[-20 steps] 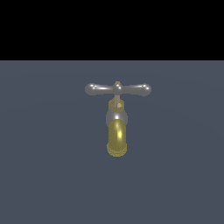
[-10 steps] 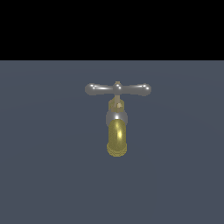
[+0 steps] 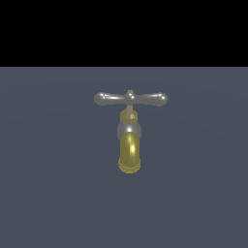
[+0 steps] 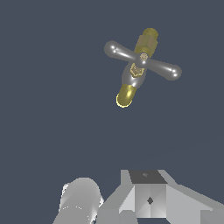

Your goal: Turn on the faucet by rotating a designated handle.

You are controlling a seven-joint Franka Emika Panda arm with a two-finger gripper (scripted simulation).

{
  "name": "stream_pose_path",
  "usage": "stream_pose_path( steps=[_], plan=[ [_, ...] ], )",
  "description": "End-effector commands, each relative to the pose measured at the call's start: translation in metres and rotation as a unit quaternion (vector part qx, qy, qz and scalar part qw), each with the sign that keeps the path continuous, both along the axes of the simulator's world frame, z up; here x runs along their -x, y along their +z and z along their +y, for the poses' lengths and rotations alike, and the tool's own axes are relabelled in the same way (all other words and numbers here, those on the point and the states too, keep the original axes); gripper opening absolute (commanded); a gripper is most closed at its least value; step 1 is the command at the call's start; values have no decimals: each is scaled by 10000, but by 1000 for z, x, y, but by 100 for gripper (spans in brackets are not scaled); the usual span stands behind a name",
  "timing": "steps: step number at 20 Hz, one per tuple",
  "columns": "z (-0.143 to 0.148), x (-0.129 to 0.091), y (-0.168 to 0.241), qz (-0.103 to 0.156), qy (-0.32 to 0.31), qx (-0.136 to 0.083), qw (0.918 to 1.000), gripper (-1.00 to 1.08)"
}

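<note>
Change: nothing visible; the small faucet and its handle sit as they did a second ago, so turning has not begun.
Faucet: brass-yellow curved spout, grey collar, standing mid-worktop in the exterior view.
Handle: the slim silver-grey crossbar with bulbous ends; its long axis runs level, from the exterior view's left to right, square to the spout.
Gripper: absent from the exterior view; the wrist view shows only grey arm parts, well apart from the faucet, so I cannot tell its opening.

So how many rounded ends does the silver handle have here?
2. The handle is a crossbar on top of the faucet: one bulbous end on the exterior view's left, one on its right. Neither looks hidden.
</note>
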State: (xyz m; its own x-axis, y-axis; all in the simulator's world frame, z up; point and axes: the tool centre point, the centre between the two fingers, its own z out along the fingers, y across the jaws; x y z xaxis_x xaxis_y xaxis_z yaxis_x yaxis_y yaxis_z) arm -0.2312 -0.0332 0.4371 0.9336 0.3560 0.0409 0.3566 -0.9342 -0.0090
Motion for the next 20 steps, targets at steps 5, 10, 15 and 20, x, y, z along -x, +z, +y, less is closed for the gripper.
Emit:
stream_pose_path(
  steps=[5, 10, 15, 20],
  plan=[
    [-19, -11, -31, 12, 759, 28, 9971, -100],
    [-32, -22, -55, 22, 1335, 51, 9910, -100],
    [-44, -35, -79, 32, 1906, 75, 9816, -100],
    [-55, -49, -103, 42, 2467, 100, 9690, -100]
  ],
)
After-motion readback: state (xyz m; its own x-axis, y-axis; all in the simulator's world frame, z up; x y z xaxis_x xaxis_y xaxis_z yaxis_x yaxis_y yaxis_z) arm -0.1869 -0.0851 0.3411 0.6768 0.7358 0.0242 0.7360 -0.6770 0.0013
